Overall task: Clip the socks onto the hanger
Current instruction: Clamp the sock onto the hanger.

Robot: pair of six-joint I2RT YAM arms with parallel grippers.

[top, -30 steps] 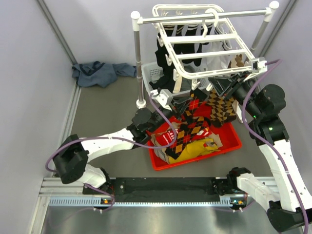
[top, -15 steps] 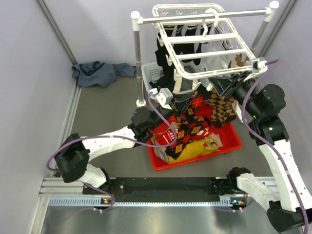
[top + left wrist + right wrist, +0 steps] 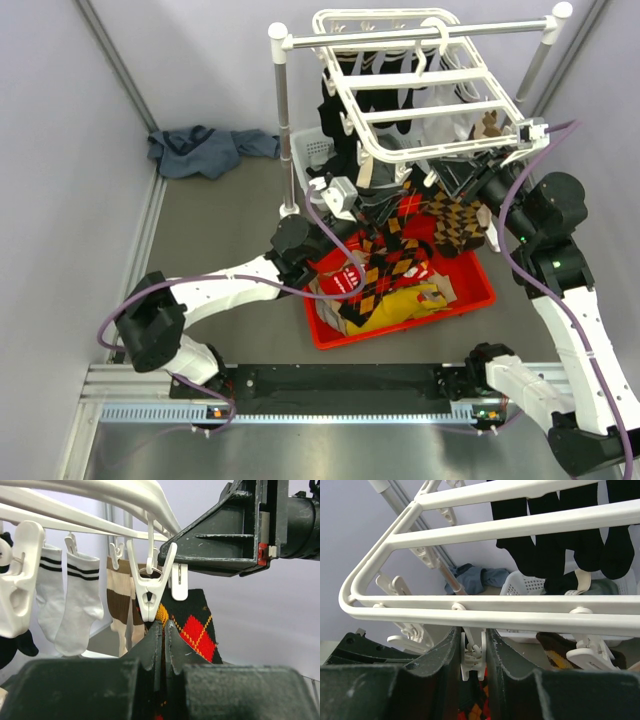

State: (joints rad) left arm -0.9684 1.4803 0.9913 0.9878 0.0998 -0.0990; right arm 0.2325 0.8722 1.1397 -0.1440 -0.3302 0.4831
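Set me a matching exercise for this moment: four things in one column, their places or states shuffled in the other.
Things:
1. left end effector
2. right end effector
3. blue cloth
4. red tray

Places or states:
A. crumpled at far left
B. shut on a black-and-red sock
C. lying between the two arms
D. closed on a clip of the hanger

Pairs: 1-B, 2-D, 3-A, 4-C

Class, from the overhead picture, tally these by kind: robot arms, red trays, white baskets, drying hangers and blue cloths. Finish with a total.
Robot arms: 2 (left arm, right arm)
Red tray: 1
White basket: 1
Hanger: 1
Blue cloth: 1
Total: 6
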